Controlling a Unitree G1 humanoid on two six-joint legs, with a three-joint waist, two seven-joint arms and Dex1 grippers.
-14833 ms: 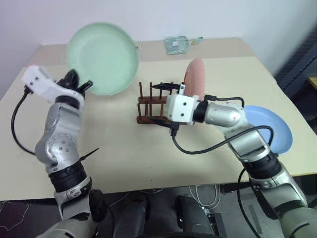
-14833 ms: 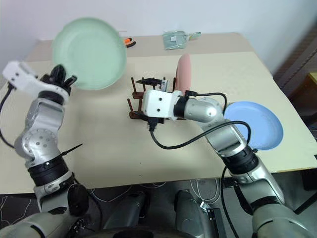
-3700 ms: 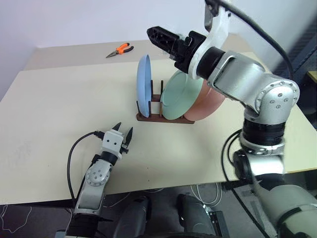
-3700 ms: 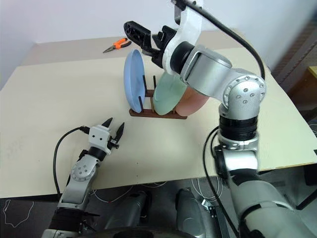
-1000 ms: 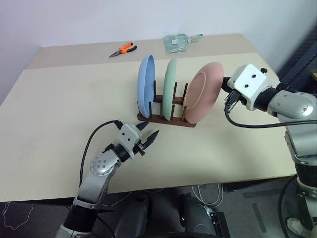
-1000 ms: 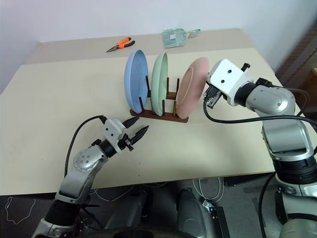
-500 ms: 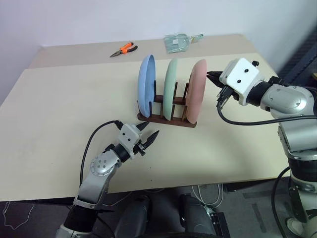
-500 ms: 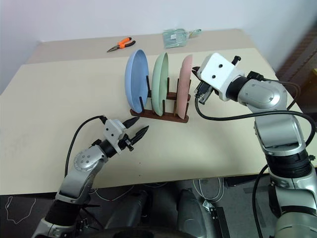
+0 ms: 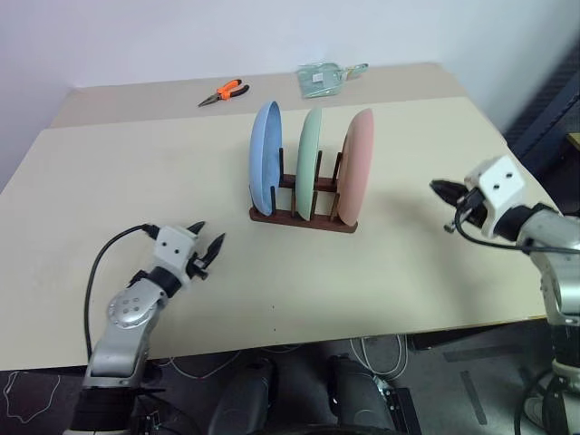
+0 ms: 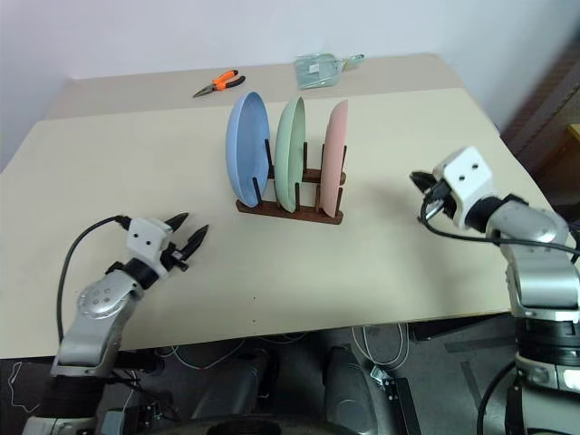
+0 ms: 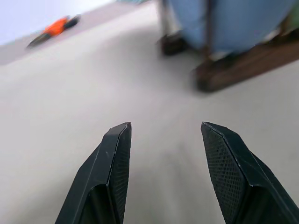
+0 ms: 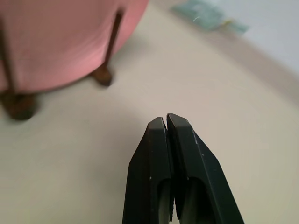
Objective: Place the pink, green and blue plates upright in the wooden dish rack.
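The dark wooden dish rack [image 9: 304, 218] sits mid-table and holds three plates upright: the blue plate [image 9: 265, 167] on the left, the green plate [image 9: 310, 160] in the middle, the pink plate [image 9: 356, 169] on the right. My left gripper [image 9: 206, 241] hovers low over the table, well to the rack's front left, open and empty. Over by the table's right edge is my right gripper [image 9: 441, 188], shut and empty, apart from the pink plate [image 12: 56, 42]. In the left wrist view the blue plate [image 11: 233, 23] and the rack's base [image 11: 243, 70] lie ahead of the open fingers.
Orange-handled pliers [image 9: 222, 91] lie at the back left of the table. A clear bag [image 9: 323, 80] lies at the back centre. The tan table [image 9: 136, 181] ends close in front of both arms.
My right gripper drew back from the pink plate to the right and down; that plate went from leaning to upright. My left gripper swung left, away from the rack's front.
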